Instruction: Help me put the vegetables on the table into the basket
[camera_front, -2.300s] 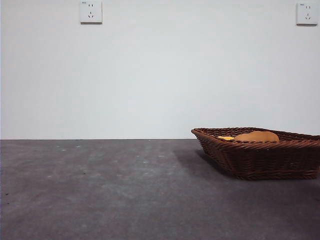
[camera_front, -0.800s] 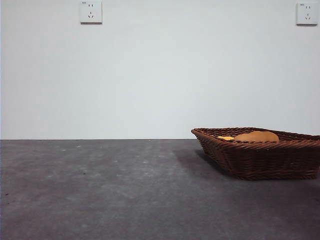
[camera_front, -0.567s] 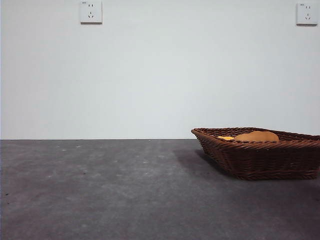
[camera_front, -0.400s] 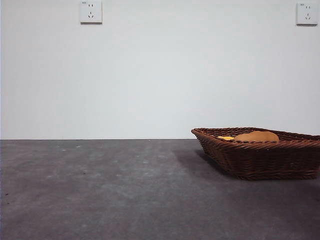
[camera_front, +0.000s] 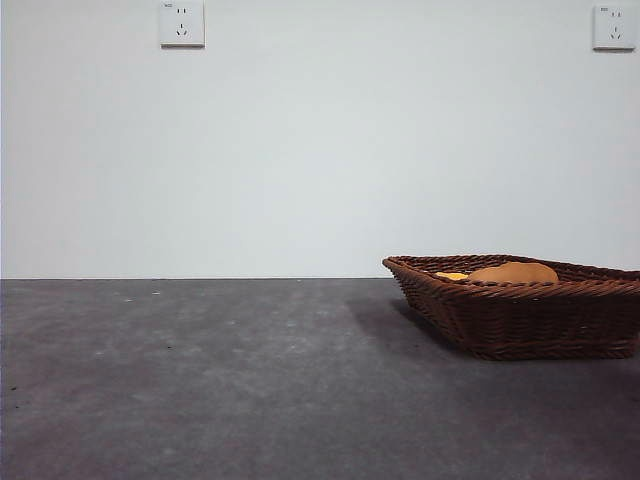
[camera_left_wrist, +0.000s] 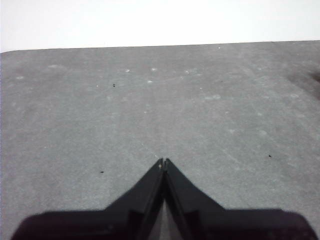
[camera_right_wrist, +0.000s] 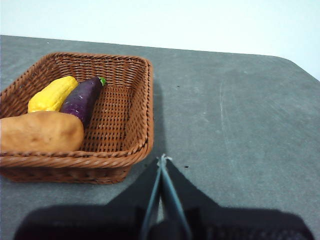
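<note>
While both arms hang back from the work, all three vegetables lie inside the basket (camera_right_wrist: 131, 131), which sits on the table (camera_front: 200, 380) toward its right side in the front view. Seen from the right wrist, the potato (camera_right_wrist: 40, 132) rests against the near wall of the basket, the eggplant (camera_right_wrist: 82, 98) lies just behind it with its green stem end pointing toward the far wall, and the corn cob (camera_right_wrist: 52, 93) lies alongside the eggplant, touching it. From the front, only the top of the potato (camera_front: 513, 272) and a sliver of the corn cob (camera_front: 451, 275) show above the woven rim (camera_front: 510, 288) (the eggplant is hidden behind the wall there).

The right gripper (camera_right_wrist: 162, 160) hovers over bare table just outside the basket's near corner, its two black jaws pressed together at the tips and holding nothing. The left gripper (camera_left_wrist: 163, 162) sits above an open stretch of grey table well away from the basket, its jaws likewise pressed tip to tip with nothing between them. Neither arm shows in the front view. Two white wall sockets (camera_front: 181, 23) are mounted on the pale wall behind the table.
</note>
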